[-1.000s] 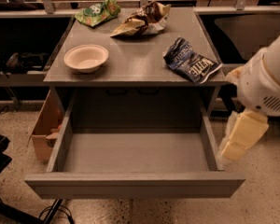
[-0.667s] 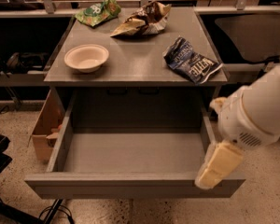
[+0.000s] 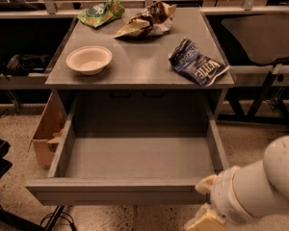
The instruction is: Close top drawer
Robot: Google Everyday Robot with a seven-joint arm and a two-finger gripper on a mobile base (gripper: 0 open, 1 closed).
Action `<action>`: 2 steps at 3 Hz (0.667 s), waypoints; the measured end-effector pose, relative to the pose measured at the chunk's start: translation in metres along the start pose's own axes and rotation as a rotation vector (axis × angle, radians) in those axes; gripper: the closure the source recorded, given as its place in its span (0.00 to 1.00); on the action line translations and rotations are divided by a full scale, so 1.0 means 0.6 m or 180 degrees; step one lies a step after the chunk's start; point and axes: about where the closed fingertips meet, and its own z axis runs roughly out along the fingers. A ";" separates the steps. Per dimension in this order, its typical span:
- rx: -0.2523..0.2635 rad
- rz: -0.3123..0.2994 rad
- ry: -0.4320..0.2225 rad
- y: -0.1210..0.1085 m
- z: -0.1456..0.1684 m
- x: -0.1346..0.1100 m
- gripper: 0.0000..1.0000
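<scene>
- My gripper sits at the bottom right of the view, low and in front of the cabinet. It shows cream-coloured parts on a white arm.
- The gripper is partly open. I cannot tell whether it is closing.
- The top drawer is pulled well out. It lies up and to the left of my gripper, and the grey floor of its box shows.
- The drawer's plain front panel runs leftward from my gripper, and the panel's right end is just beside the gripper. I cannot tell whether they touch.
- The grey worktop is above the drawer, farther back from my gripper.
- A white bowl stands upright on the worktop, far up and left of my gripper, near the worktop's left front.
- A blue chip bag lies on the worktop almost straight back from my gripper, near the worktop's right front edge.
- A brown crumpled bag lies farther back on the worktop, apart from the blue one.
- A green bag is at the back left corner of the worktop, just beside the brown bag.
- A cardboard box is on the floor against the cabinet's left side, well apart from my gripper.
</scene>
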 end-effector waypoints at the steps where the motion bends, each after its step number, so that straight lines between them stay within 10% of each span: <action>1: -0.0227 0.0280 -0.0097 0.057 0.086 0.067 0.63; 2: -0.0372 0.0482 -0.0288 0.081 0.154 0.101 0.86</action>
